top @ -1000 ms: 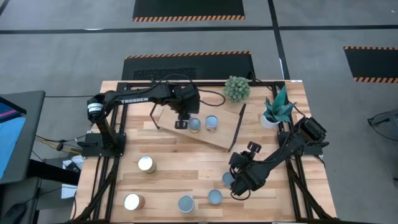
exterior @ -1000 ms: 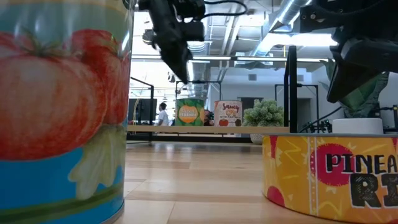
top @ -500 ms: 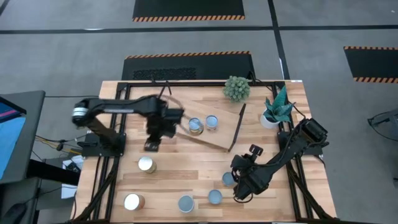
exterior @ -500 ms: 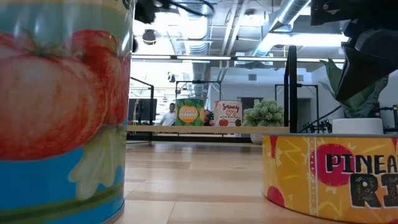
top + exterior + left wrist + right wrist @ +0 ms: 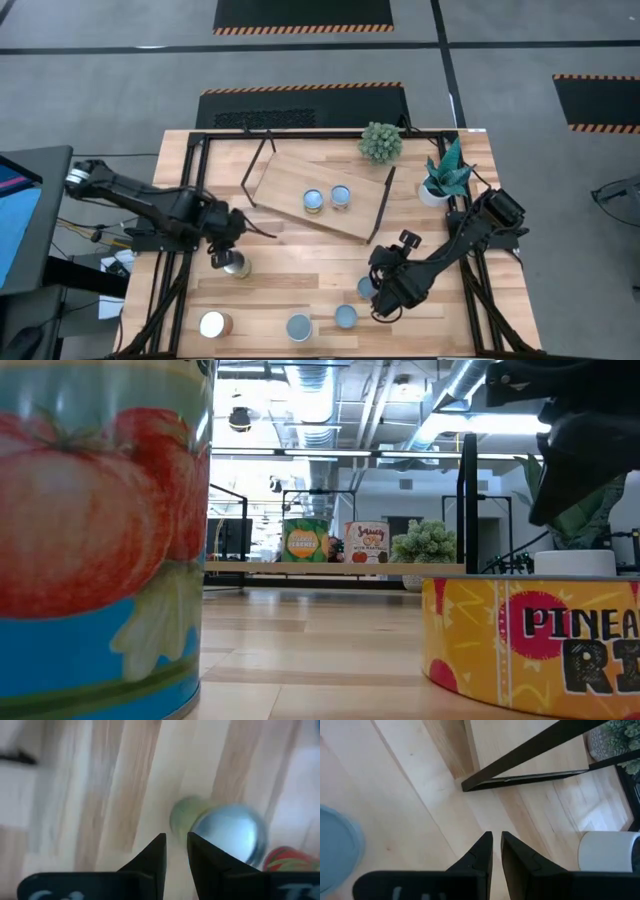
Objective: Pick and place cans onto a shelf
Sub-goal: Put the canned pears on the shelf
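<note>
The light wood shelf [image 5: 300, 180] stands at the table's far middle on black rod legs. Two cans [image 5: 314, 201] [image 5: 341, 196] rest on it with their bases down, and they also show in the low view [image 5: 305, 542]. Several more cans stand on the table. One with a whitish top [image 5: 236, 264] is at the left, and my left gripper [image 5: 221, 257] hovers beside it, part open and empty. In the left wrist view this can [image 5: 227, 837] lies just past the fingertips [image 5: 176, 842]. My right gripper [image 5: 384, 304] is part open and empty beside a blue-grey-topped can [image 5: 367, 288].
Three cans stand along the near edge [image 5: 211, 324] [image 5: 299, 327] [image 5: 345, 317]. A round green plant [image 5: 380, 142] and a leafy plant in a white pot [image 5: 440, 180] stand at the far right. In the low view, a tomato can [image 5: 100, 530] and a pineapple can [image 5: 530, 650] fill the foreground.
My left gripper has left the shelf, where it stood beside the left can. It has swung toward the table's near left and come down beside the whitish-topped can. Both cans stay on the shelf. My right gripper has hardly moved.
</note>
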{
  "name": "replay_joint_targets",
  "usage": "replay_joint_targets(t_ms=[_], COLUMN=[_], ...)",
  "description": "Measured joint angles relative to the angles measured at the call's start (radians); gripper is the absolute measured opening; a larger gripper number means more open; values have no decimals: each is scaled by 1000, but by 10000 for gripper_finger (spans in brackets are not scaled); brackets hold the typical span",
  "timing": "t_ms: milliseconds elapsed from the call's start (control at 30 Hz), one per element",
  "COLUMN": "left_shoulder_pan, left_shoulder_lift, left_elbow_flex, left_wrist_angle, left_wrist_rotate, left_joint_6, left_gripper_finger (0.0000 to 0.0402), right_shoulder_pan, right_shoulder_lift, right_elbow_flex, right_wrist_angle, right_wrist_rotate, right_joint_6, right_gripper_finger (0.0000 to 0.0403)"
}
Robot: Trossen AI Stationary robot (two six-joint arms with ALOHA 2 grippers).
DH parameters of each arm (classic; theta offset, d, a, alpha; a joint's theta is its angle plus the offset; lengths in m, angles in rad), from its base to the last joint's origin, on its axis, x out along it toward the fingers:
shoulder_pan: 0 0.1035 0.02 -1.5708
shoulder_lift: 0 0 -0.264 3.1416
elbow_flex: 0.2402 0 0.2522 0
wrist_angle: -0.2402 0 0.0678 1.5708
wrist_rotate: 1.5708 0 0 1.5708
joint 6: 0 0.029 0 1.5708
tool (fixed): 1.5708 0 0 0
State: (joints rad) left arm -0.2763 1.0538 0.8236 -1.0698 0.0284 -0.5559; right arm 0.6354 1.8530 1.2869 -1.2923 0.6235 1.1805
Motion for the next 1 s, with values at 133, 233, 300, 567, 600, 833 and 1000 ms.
replay_joint_targets(t_ms=[133, 233, 300, 567, 600, 833, 1000], left_shoulder_pan=[-20, -20, -20, -20, -20, -20, -50], left_shoulder_lift=[-22, -21, -21, -21, -21, -21, -7], left_elbow_flex=[-52, -58, -58, -58, -56, -14, -13], left_wrist_angle=[11, 17, 28, 34, 33, 46, 42], left_wrist_rotate=[5, 19, 24, 65, 65, 59, 66], left_joint_6=[-25, -25, -18, 11, 19, 50, 39], left_gripper_finger=[64, 64, 64, 64, 64, 64, 64], right_shoulder_pan=[-16, -26, -30, -43, -43, -44, -44], right_shoulder_lift=[0, 0, 0, 0, 0, 0, 0], right_elbow_flex=[0, 0, 0, 0, 0, 0, 0], right_wrist_angle=[-1, -2, -1, -1, -2, -1, -1], right_wrist_rotate=[-4, -15, -23, -24, -24, -23, -23], right_joint_6=[-1, -1, -1, -2, -2, -2, -2], right_gripper_finger=[61, 61, 61, 61, 61, 61, 61])
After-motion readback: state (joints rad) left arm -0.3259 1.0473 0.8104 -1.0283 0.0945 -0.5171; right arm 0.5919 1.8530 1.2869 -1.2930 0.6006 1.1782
